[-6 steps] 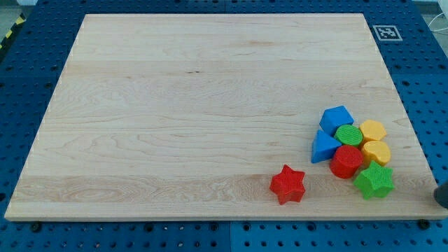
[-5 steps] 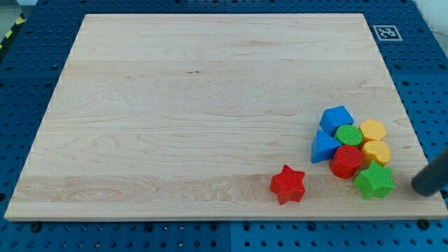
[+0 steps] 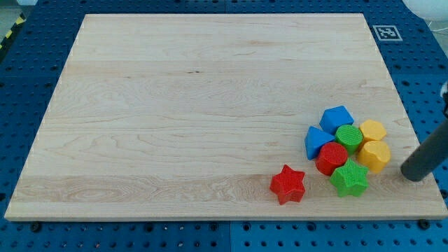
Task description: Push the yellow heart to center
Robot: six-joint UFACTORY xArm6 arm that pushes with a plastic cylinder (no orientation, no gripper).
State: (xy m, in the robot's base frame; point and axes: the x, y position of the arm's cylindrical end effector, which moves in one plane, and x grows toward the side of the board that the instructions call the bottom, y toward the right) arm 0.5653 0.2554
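The yellow heart [image 3: 376, 155] lies near the board's right edge, at the right end of a tight cluster of blocks. A yellow hexagon [image 3: 373, 131] sits just above it. My tip [image 3: 414, 172] is a short way to the right of the heart and slightly lower, not touching it. The dark rod rises from the tip to the view's right edge.
Left of the heart are a green cylinder [image 3: 348, 136], a red cylinder [image 3: 331, 158], a green star [image 3: 349, 180], a blue triangle [image 3: 318, 141] and a blue block [image 3: 337, 117]. A red star [image 3: 288, 185] lies apart at lower left. The wooden board [image 3: 210, 105] has a marker tag [image 3: 386, 32] off its top right corner.
My tip has moved in from the right edge toward the cluster. The green star, red cylinder and blue triangle have shifted left.
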